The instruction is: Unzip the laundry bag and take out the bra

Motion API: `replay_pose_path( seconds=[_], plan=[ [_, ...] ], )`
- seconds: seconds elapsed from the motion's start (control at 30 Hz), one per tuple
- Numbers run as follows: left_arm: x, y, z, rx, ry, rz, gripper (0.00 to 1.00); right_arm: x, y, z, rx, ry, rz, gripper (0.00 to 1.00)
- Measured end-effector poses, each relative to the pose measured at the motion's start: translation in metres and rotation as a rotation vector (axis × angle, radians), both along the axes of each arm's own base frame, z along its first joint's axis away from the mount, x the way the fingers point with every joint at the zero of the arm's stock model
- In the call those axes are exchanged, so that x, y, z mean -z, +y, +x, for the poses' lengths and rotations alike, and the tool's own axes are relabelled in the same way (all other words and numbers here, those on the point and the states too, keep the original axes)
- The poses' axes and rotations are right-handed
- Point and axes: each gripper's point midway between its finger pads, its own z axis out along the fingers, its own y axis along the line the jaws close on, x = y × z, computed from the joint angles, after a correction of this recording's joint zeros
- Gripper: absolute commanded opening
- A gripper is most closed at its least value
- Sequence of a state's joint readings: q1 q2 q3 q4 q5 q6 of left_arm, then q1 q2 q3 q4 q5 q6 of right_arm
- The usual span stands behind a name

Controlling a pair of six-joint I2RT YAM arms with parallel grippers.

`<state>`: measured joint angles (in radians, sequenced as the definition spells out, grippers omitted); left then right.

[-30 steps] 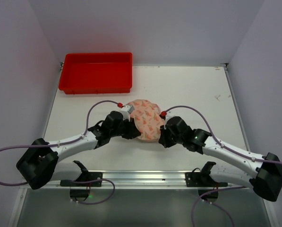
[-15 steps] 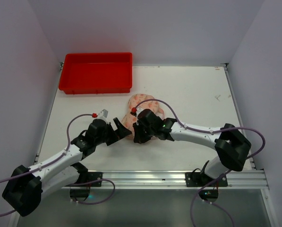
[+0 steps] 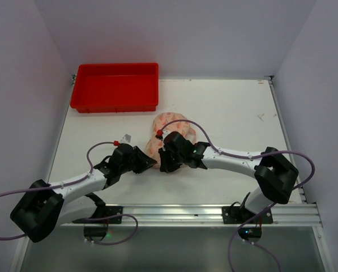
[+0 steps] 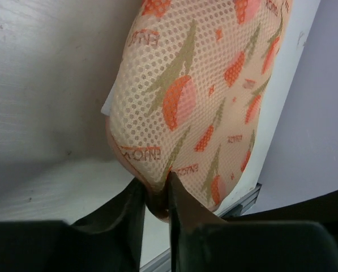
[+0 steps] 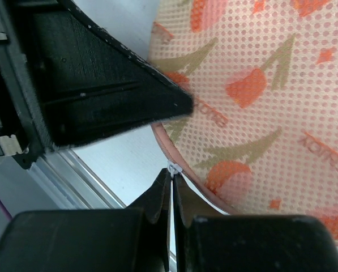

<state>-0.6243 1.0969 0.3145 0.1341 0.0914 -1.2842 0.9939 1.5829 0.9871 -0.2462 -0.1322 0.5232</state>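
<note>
The laundry bag (image 3: 170, 123) lies in the middle of the counter (image 3: 236, 113). The bra (image 4: 202, 85) is inside it, under the orange-and-green print of the mesh. The left claw (image 4: 157, 205) pinches the bag's rim at 7 o'clock. Just beside it at 6 o'clock, the right claw (image 5: 172, 177) is clamped on the small silver zip tab (image 5: 172, 166). A red tray (image 3: 115, 86) sits well apart at 10 o'clock.
</note>
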Motion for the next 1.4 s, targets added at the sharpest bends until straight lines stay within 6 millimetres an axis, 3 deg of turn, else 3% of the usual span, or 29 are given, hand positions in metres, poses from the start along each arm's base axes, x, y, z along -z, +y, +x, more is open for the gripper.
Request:
replay_pose_path(
  seconds=[0.1, 0.2, 0.33, 0.5, 0.6, 0.7, 0.77, 0.8, 0.83, 0.9, 1.1, 1.2, 1.27, 1.4],
  plan=[
    [-0.003, -0.004, 0.003, -0.002, 0.0, -0.016, 0.0, 0.001, -0.004, 0.001, 0.008, -0.006, -0.013, 0.0],
    [-0.014, -0.006, 0.007, 0.001, -0.031, -0.018, 0.0, 0.001, -0.016, 0.001, 0.032, -0.029, -0.029, 0.0],
    [-0.023, 0.0, 0.015, 0.02, -0.08, 0.024, 0.0, -0.008, -0.047, 0.004, 0.098, -0.067, -0.029, 0.0],
    [-0.019, 0.012, 0.02, 0.102, -0.1, 0.091, 0.0, -0.008, -0.098, 0.021, 0.24, -0.072, -0.008, 0.0],
    [-0.014, 0.009, 0.024, 0.192, -0.092, 0.121, 0.02, -0.012, -0.108, 0.019, 0.239, -0.066, 0.023, 0.0],
    [-0.005, 0.009, 0.037, 0.258, -0.083, 0.178, 0.13, -0.016, -0.103, 0.014, 0.196, -0.067, 0.042, 0.0],
    [-0.001, 0.008, 0.046, 0.299, -0.079, 0.21, 0.33, -0.013, -0.098, 0.01, 0.165, -0.06, 0.031, 0.0],
    [0.0, 0.008, 0.049, 0.304, -0.081, 0.219, 0.63, -0.011, -0.092, 0.007, 0.145, -0.054, 0.022, 0.0],
    [-0.001, 0.008, 0.053, 0.309, -0.091, 0.23, 0.79, -0.01, -0.084, 0.004, 0.121, -0.047, 0.015, 0.0],
    [-0.006, 0.011, 0.06, 0.293, -0.106, 0.234, 0.99, -0.008, -0.064, -0.001, 0.069, -0.029, 0.009, 0.0],
    [-0.034, 0.022, 0.064, 0.193, -0.152, 0.228, 1.0, -0.008, -0.007, 0.0, -0.01, -0.003, 0.036, 0.0],
    [-0.047, 0.03, 0.054, 0.126, -0.182, 0.193, 1.0, -0.009, 0.001, 0.006, -0.006, -0.006, 0.044, 0.0],
    [-0.044, 0.035, 0.039, 0.092, -0.17, 0.156, 0.99, -0.01, 0.003, 0.007, -0.005, -0.008, 0.048, 0.0],
    [-0.018, 0.037, 0.013, 0.07, -0.074, 0.128, 0.95, -0.011, 0.003, 0.008, -0.001, -0.01, 0.05, 0.0]
  ],
)
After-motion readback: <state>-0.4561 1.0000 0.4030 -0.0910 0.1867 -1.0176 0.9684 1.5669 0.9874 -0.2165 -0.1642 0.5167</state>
